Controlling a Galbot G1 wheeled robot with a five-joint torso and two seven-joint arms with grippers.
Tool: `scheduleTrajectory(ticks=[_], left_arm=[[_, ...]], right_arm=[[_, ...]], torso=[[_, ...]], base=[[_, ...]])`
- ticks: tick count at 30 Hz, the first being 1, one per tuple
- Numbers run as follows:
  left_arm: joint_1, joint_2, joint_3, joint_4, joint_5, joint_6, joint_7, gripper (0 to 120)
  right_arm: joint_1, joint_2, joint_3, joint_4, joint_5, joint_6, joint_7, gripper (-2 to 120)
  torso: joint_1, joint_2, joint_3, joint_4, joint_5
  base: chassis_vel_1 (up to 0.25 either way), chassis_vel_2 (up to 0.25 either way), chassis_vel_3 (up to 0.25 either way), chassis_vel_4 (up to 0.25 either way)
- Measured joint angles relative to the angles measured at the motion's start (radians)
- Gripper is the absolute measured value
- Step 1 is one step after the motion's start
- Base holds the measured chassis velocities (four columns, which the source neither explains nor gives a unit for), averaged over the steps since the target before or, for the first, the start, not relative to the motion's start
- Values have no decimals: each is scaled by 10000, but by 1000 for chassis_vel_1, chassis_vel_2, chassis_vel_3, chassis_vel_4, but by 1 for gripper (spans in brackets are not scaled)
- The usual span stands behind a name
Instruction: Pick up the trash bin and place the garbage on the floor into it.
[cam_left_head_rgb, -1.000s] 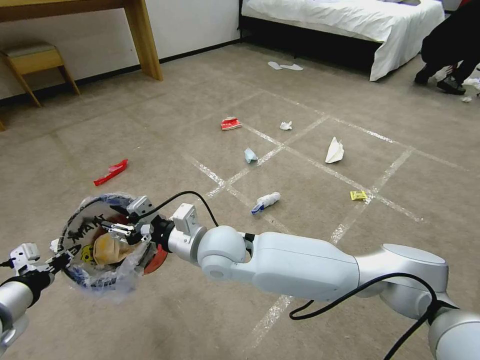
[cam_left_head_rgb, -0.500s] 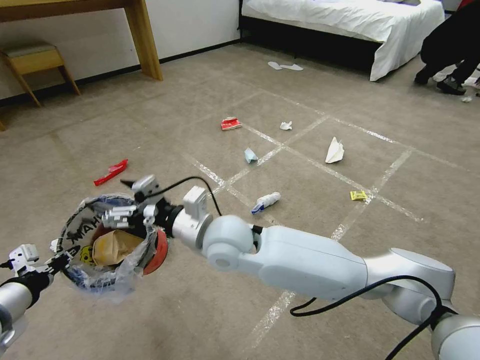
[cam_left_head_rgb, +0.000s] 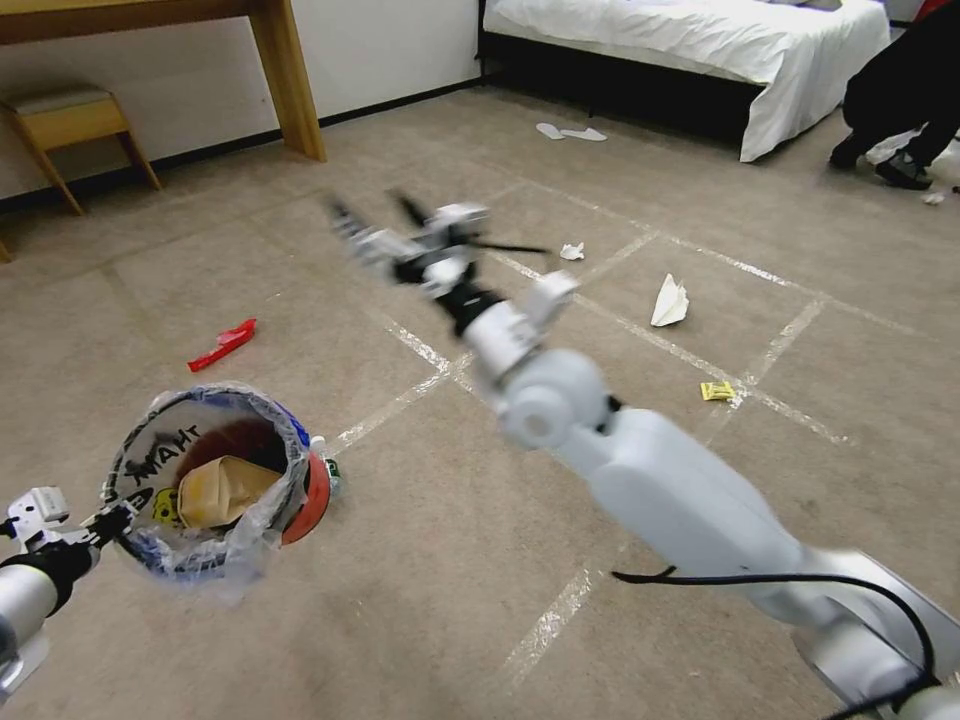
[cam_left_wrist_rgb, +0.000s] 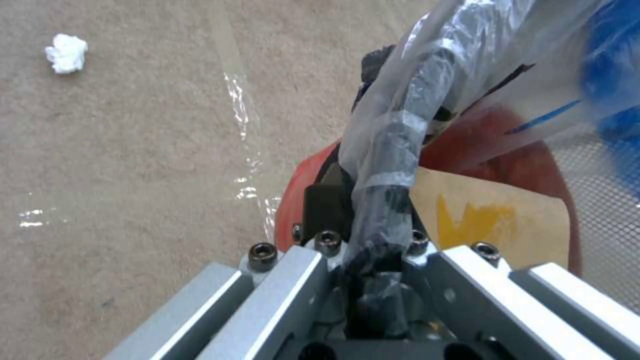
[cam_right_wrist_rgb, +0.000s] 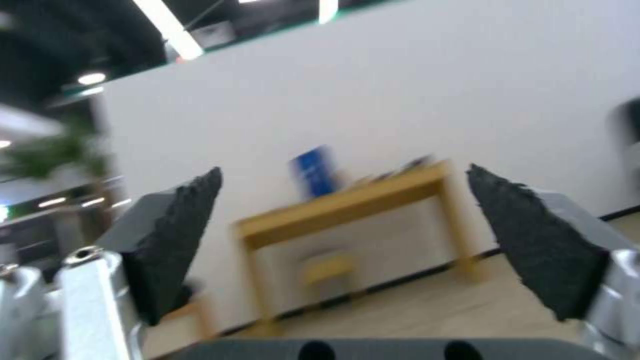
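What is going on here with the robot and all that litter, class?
The left gripper holds the red trash bin by its bag-lined rim, with a crumpled brown paper bag inside. The right gripper is raised, open and empty. A red wrapper, white folded paper and yellow packet lie on the floor.

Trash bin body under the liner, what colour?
Red. The trash bin shows it best in the head view, where the left gripper grips its rim.
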Motion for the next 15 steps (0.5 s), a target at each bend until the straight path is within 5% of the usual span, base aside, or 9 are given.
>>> scheduleTrajectory(ticks=[8,15], left_arm=[[-49,-248,-41,-136,365,-128,122,0],[-147,-553,-52,-285,703,-257,176,0]], right_arm=[[-2693,-1330,3868,727,-1334,450,-100,100],[-5916,-1034,6820,1079,-3309,1107,-58,100]], torso=[[-1,0,-2,2,-1],[-1,1,-3,-2,-3]], base=[[0,0,0,0],[0,0,0,0]])
